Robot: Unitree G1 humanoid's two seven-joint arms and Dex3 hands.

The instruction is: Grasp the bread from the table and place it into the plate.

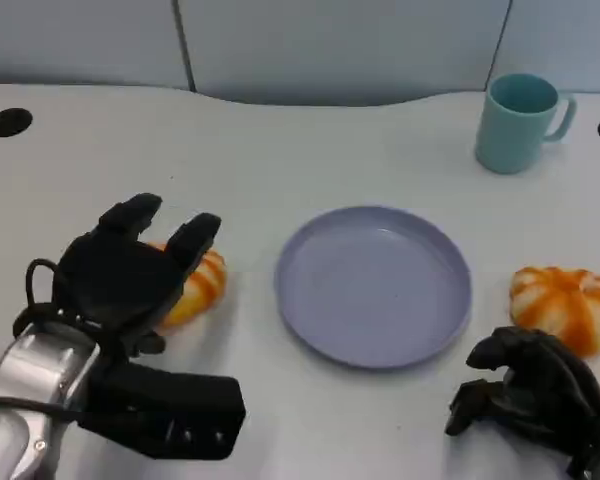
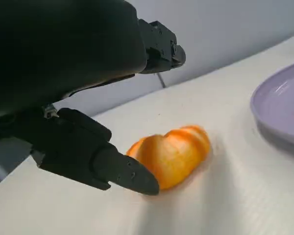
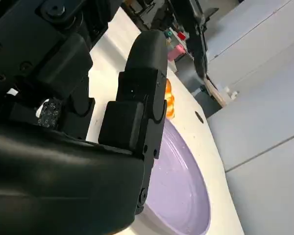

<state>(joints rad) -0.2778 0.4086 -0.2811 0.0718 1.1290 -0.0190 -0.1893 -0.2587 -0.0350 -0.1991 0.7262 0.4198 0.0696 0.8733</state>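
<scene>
Orange and glossy, the bread point(image 1: 202, 285) lies on the white surface point(image 1: 280, 150) just left of the lilac plate point(image 1: 372, 285), apart from its rim, and not yet lifted. The left hand point(image 1: 130, 270) hovers over it with fingers spread and nothing between them; in the left wrist view the thumb point(image 2: 112, 169) reaches low beside the loaf point(image 2: 172, 154) while the other fingers arch above, a pose that reads as lining up to close around it from both sides. I judge the grasp has not begun, since no finger plainly presses the crust.

The right hand point(image 1: 530, 390) hovers near the surface's front edge, fingers curled in on nothing, seemingly parked out of the way so the plate stays free for the drop. A second orange striped bread point(image 1: 568, 305) sits right of the plate, just beyond that hand.

Counted: two breads, one on each side of the plate; one plate, bare; one teal mug point(image 1: 520, 120) standing upright at the far right, well clear of the work.
</scene>
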